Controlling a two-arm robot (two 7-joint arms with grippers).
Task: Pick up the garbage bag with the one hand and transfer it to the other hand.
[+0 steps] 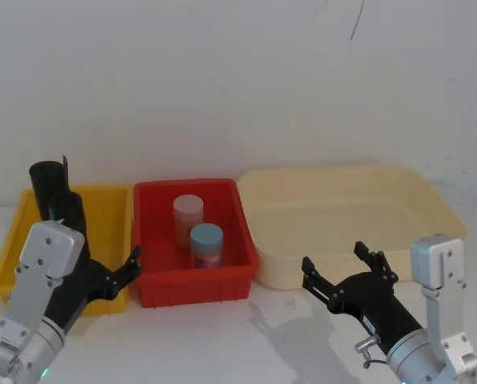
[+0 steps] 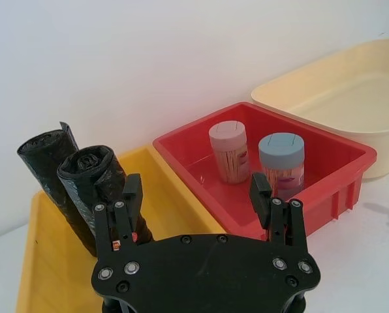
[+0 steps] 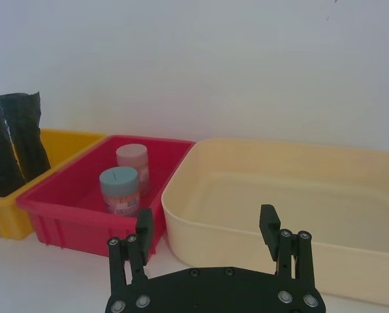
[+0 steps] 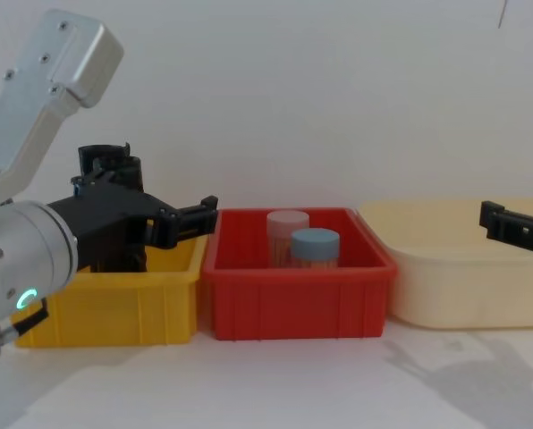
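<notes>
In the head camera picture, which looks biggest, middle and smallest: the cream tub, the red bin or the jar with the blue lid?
1. cream tub
2. red bin
3. jar with the blue lid, clearly the smallest

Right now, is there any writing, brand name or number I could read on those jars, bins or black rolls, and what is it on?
Nothing here is legible.
Pink-lidded jar: pinkish label print, too blurred to read.
Blue-lidded jar: the same, too blurred.
Garbage bag: sliver of red label low down, too small to read.
Yellow bin, red bin, cream tub: no markings visible.
</notes>
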